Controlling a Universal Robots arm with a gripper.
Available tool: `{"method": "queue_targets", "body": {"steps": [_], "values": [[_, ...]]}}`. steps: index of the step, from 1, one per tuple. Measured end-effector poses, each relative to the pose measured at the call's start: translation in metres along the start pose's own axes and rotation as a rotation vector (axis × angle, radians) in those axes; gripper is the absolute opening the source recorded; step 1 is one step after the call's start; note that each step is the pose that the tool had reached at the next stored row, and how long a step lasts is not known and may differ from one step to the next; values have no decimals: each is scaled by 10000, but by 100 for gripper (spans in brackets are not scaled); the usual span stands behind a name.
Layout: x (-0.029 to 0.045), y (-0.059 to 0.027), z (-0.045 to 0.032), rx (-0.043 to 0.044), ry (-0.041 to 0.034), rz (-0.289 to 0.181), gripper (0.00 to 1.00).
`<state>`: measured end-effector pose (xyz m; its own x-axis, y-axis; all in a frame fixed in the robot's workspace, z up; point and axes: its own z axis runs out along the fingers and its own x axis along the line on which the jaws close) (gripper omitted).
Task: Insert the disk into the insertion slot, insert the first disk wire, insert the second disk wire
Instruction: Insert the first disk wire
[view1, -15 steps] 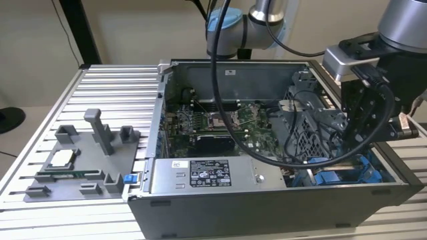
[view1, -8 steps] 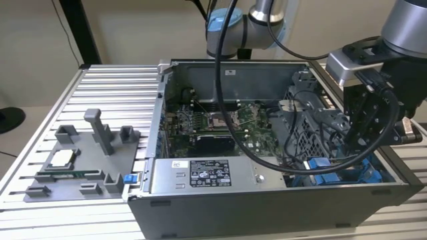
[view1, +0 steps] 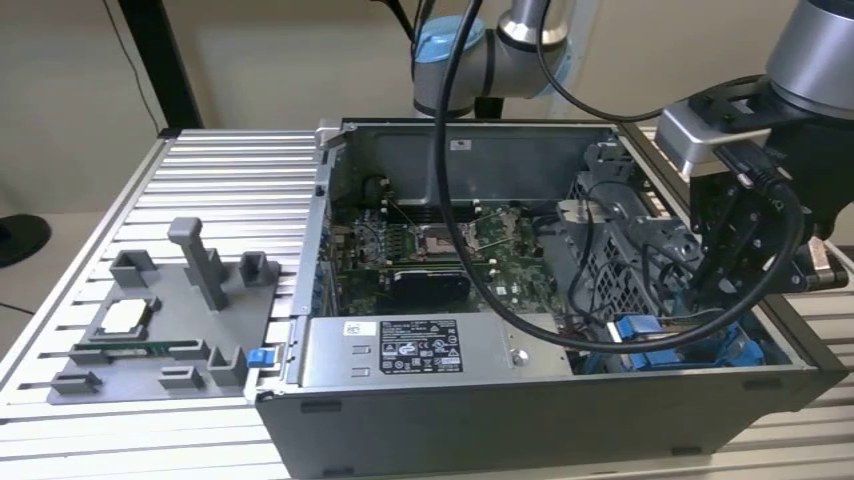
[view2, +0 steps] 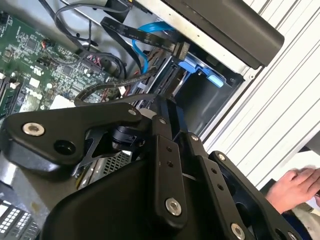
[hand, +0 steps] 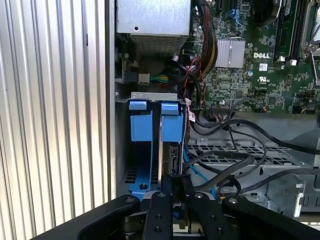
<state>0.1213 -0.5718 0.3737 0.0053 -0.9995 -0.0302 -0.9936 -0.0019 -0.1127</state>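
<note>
Furthest toward the exterior view's left, a grey fixture tray (view1: 147, 340) holding small parts lies on the ribbed metal table (view1: 227, 170). Next comes the open computer case (view1: 534, 420), with the green motherboard (view1: 427, 250) on its floor and the labelled power-supply box (view1: 414, 350) against its near wall. On the exterior view's right, the arm reaches down into the case's drive corner. In the first wrist view the disk (hand: 172, 155) stands edge-on in its blue carrier, well inside the insertion slot (hand: 152, 95), beside a second blue rail (hand: 140, 145). The gripper (hand: 175, 184) sits right at the disk's outer end; whether it is clamped on the disk cannot be told. Black cables (hand: 235, 165) loop loose just beside the bay. In the second wrist view a person's hand (view2: 295, 187) shows beyond the case's outer wall.
</note>
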Motion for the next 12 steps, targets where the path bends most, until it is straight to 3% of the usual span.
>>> {"method": "queue_targets", "body": {"steps": [9, 12], "values": [[0, -5, 1, 0, 0, -1, 0], [4, -37, 14, -49, 2, 1, 0]]}}
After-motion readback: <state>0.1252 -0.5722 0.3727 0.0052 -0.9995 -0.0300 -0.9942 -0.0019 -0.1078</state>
